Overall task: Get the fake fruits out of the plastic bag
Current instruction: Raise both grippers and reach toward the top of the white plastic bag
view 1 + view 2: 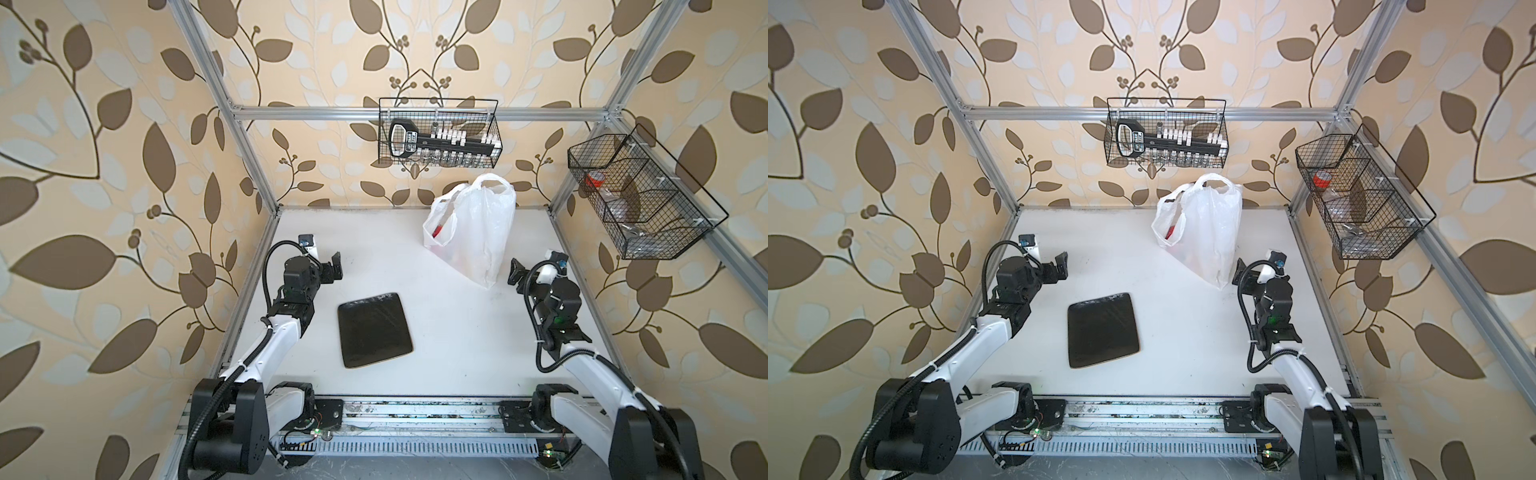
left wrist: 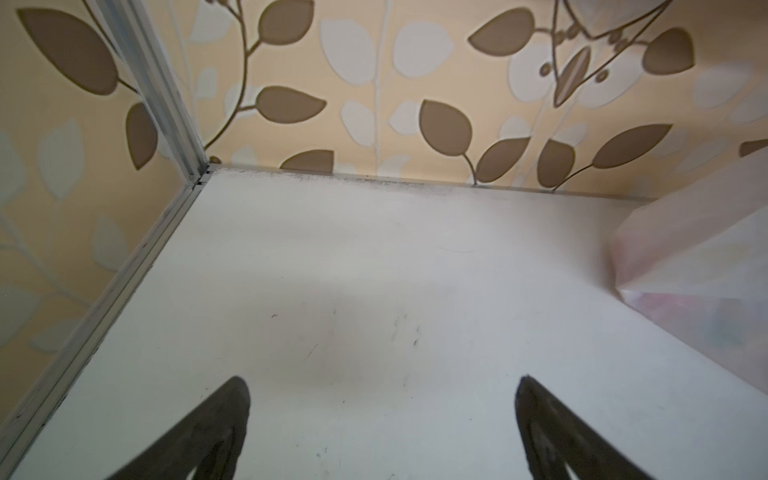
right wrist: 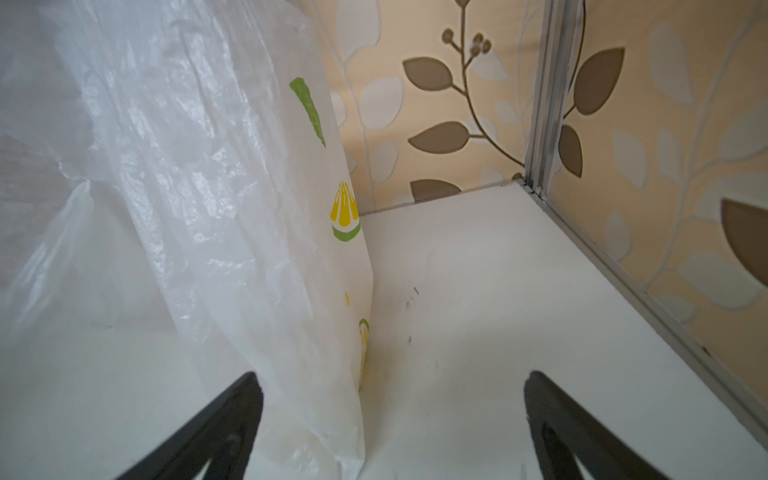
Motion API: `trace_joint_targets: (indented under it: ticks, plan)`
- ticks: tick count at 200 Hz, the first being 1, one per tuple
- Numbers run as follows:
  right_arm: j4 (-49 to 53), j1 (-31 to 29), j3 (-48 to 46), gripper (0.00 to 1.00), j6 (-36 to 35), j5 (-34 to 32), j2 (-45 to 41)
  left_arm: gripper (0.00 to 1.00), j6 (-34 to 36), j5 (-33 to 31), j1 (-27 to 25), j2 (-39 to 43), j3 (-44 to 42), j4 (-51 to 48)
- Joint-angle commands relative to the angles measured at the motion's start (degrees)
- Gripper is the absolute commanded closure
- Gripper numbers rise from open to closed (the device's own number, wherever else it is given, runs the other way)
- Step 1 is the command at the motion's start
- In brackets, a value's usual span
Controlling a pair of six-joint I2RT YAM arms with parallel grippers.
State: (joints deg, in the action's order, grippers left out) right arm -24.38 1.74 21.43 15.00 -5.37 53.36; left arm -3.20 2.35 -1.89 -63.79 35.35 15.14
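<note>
- Leaf-patterned walls are enclosing a white table (image 1: 395,257), and the plastic bag (image 1: 473,232) is standing upright toward its far right side, handles up.
- In both top views the fake fruits (image 1: 437,231) are showing only as a red patch inside the bag's mouth; I am judging that the others are lying hidden inside.
- No fruit is lying on the table or on the black tray (image 1: 374,328), so the unloading is looking not yet begun.
- The left gripper (image 1: 333,266) is hovering with jaws spread wide, holding nothing, well apart from the bag.
- The right gripper (image 3: 390,378) is sitting just beside the bag's near corner, jaws wide and gripping nothing.
- Every fruit is waiting to be taken out.
</note>
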Motion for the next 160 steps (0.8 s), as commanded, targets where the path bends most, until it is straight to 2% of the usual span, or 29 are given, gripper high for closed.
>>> trace_joint_targets:
  ticks: [1,26,58,89,106,123,160]
  plan:
    - [20.7,0.0,3.2,0.07,10.1,2.1,-6.1,0.03,-5.3,10.6,-0.4,-0.2,7.7,-10.3]
    - [26.7,-0.2,7.2,0.12,16.6,9.2,-10.3,0.05,-9.1,15.0,-3.5,-4.1,16.6,-15.7]
    - [27.1,-1.9,14.8,0.16,20.0,16.4,-7.4,0.05,-3.5,14.1,-13.7,-9.9,26.4,-15.3]
    - [27.3,-4.5,22.8,0.16,19.5,18.6,-1.1,0.06,-1.4,18.8,-18.7,-18.3,36.8,-10.6]
    - [27.1,-5.3,24.9,0.16,19.5,19.0,1.0,0.07,1.6,21.6,-20.6,-25.8,43.9,-10.4]
    - [26.7,-5.4,24.9,0.16,19.7,18.4,1.3,0.08,3.5,26.0,-21.9,-31.2,50.3,-9.7]
    - [27.7,-5.4,24.3,0.16,19.9,16.5,-1.0,0.13,6.5,28.4,-24.0,-40.5,61.0,-9.2]
